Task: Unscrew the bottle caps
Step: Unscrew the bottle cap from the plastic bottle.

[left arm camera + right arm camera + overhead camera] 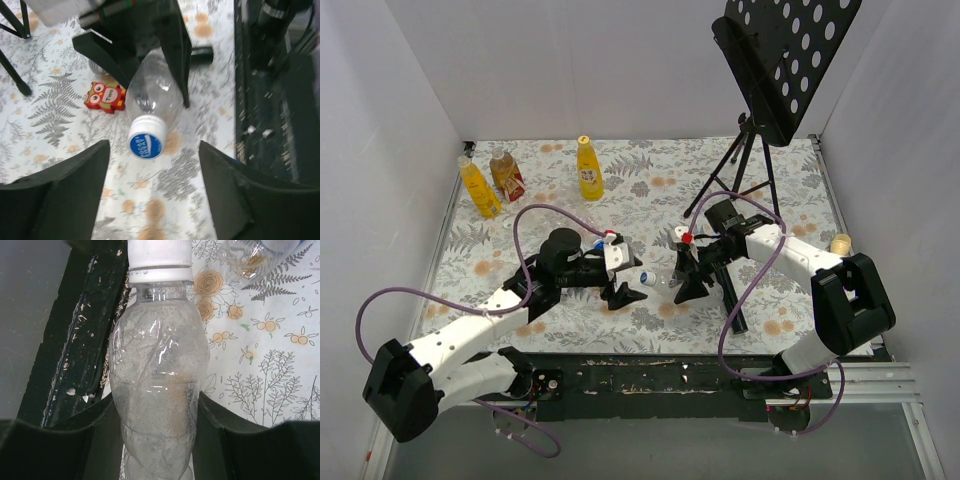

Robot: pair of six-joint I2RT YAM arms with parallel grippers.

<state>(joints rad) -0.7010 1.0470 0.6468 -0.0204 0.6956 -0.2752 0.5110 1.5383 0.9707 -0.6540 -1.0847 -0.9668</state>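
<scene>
A clear bottle (660, 282) hangs level over the table with my right gripper (688, 285) shut on its body. In the right wrist view the fingers press both sides of the bottle (157, 365), and its white cap (160, 260) points away. The left wrist view shows that bottle (152, 95) with its blue-topped white cap (146, 137) facing my left gripper (153, 150). The left jaws stand open on either side of the cap and do not touch it. From above, the left gripper (622, 292) sits just left of the cap (646, 279).
Two yellow bottles (480, 190) (588, 168) and a brown red-labelled one (507, 175) stand at the back left. A black perforated stand on a tripod (760, 130) rises at the back right. Another clear bottle (250, 257) and a red owl figure (105, 97) lie nearby.
</scene>
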